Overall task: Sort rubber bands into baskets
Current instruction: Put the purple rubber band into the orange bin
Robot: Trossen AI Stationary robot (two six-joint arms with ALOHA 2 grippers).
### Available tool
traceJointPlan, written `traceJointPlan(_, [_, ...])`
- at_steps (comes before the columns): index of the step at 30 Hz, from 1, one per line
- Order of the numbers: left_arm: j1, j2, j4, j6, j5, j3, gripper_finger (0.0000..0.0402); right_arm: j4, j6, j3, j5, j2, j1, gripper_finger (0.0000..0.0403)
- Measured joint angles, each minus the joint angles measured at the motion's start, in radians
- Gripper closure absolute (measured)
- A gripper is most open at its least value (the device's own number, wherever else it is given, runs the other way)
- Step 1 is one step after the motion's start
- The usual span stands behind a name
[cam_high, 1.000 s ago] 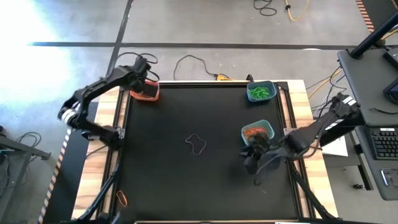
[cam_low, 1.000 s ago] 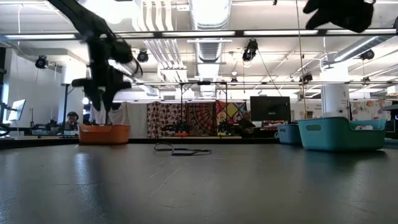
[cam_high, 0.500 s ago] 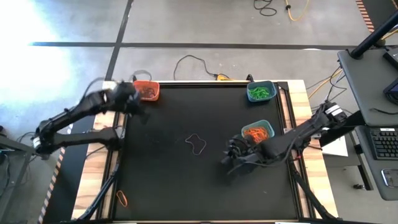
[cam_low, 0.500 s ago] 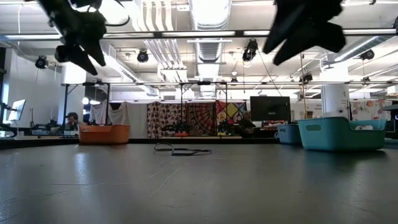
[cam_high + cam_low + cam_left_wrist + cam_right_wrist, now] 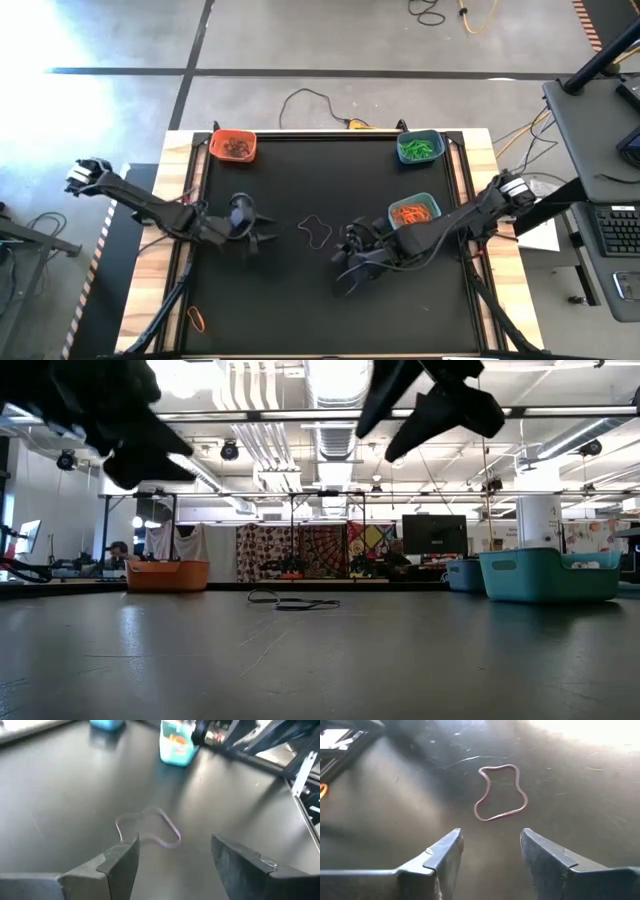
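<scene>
High view: both my arms have swung in from the baskets. My left gripper [image 5: 262, 237] and right gripper [image 5: 345, 262] now flank one of the two loose rubber bands [image 5: 318, 230], which lies flat between them. Both jaws wide, holding nothing. Orange basket [image 5: 233, 146], teal basket [image 5: 419, 147] and blue basket [image 5: 414, 211] already loaded; probably two picks remain.

Premises: an open-plan robotics lab or workshop. Evidence: exposed ceiling ducts [image 5: 335, 385] and strip lighting overhead, polished concrete floor [image 5: 330, 40] marked with tape, loose cables [image 5: 440, 10] on it, monitors [image 5: 434, 532] and workstations behind the black-topped table [image 5: 300, 290].
</scene>
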Motion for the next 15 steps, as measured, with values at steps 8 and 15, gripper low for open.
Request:
traceJointPlan(8, [0.02, 0.216, 0.079, -0.01, 0.074, 0.027, 0.0161, -0.014, -0.124, 0.08, -0.07, 0.057, -0.019, 0.0153])
traceJointPlan(15, [0.102, 0.403, 0.216, 0.176, 0.22, 0.053, 0.0137, -0.117, -0.206, 0.125, -0.084, 0.03, -0.061, 0.0122])
